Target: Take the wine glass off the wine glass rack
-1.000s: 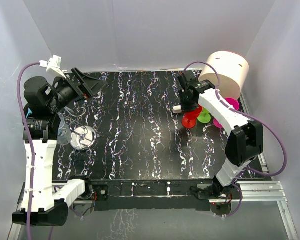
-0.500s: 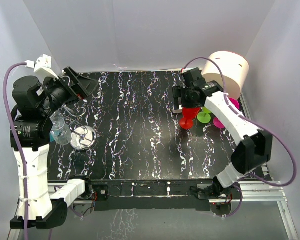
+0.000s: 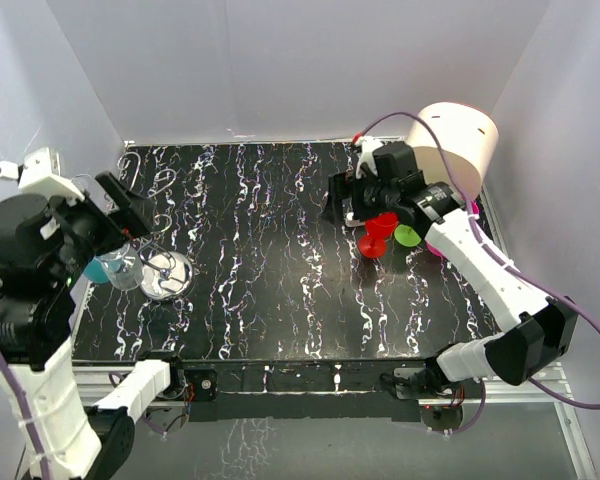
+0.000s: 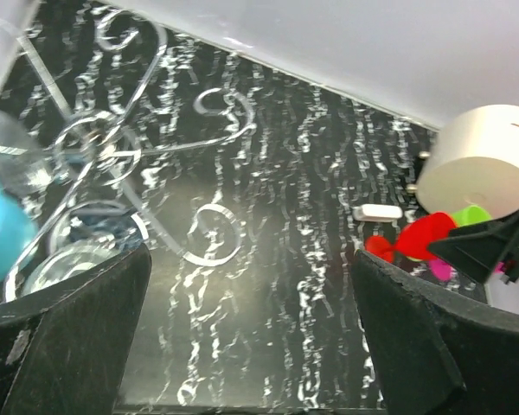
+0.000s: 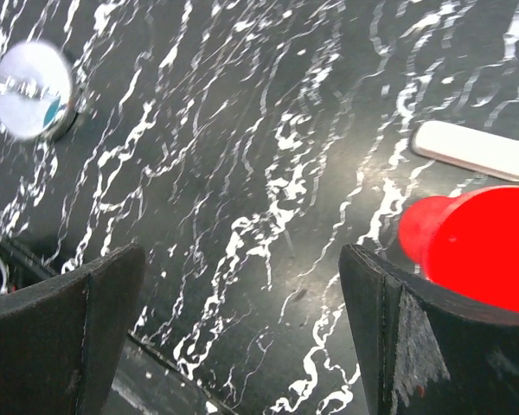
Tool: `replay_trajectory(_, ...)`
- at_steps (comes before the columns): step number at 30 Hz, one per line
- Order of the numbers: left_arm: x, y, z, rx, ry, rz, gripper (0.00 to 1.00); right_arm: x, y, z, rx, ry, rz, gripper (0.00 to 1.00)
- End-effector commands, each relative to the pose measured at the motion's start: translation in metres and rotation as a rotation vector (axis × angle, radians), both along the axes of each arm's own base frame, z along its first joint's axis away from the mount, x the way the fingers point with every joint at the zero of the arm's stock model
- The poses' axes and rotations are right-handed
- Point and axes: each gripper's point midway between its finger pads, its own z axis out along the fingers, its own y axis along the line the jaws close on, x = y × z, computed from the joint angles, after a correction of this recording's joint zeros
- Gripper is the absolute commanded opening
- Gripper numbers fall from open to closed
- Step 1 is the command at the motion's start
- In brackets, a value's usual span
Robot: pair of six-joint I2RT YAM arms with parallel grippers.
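Left gripper (image 4: 251,259) gapes wide before the thin silver wire wine glass rack (image 4: 112,156); we see right gripper (image 5: 242,259) spread empty beside a red wine glass (image 5: 484,251).

**Camera arrangement.** The whole table (image 3: 280,300) is viewed steeply from above and behind its near edge. From over the left edge, the scene is viewed across toward the far right corner, with the wine glass rack (image 4: 112,156) close and the cream cylinder (image 4: 484,160) distant. Over the far right part, the surface is viewed closely, facing left toward the wine glass rack (image 5: 33,78). A red glass (image 5: 476,246) is shared by all three views.
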Motion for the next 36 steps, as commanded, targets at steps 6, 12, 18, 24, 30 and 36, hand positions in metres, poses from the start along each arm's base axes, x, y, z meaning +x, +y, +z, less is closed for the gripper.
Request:
replay_trajectory(6,-0.066,0.051,-0.036,0.221,0.061,0.177,0.99,-0.04,0.041,0.027,0.065,-0.164,0.187,0.97)
replay_trajectory(12,-0.063,0.065,-0.057,0.325,0.131,0.205,0.98,-0.046,0.044,0.03,0.065,-0.187,0.205,0.98)
replay_trajectory(18,-0.05,0.074,-0.062,0.42,0.182,0.217,0.96,-0.046,0.049,0.026,0.06,-0.18,0.214,0.98)
replay_trajectory(24,-0.038,0.08,-0.072,0.507,0.231,0.219,0.93,-0.044,0.054,0.019,0.056,-0.162,0.227,0.98)
replay_trajectory(30,-0.023,0.076,-0.075,0.542,0.244,0.195,0.91,-0.043,0.057,0.015,0.054,-0.154,0.231,0.98)
replay_trajectory(36,-0.015,0.078,-0.084,0.556,0.299,0.214,0.81,-0.042,0.057,0.013,0.051,-0.154,0.229,0.98)
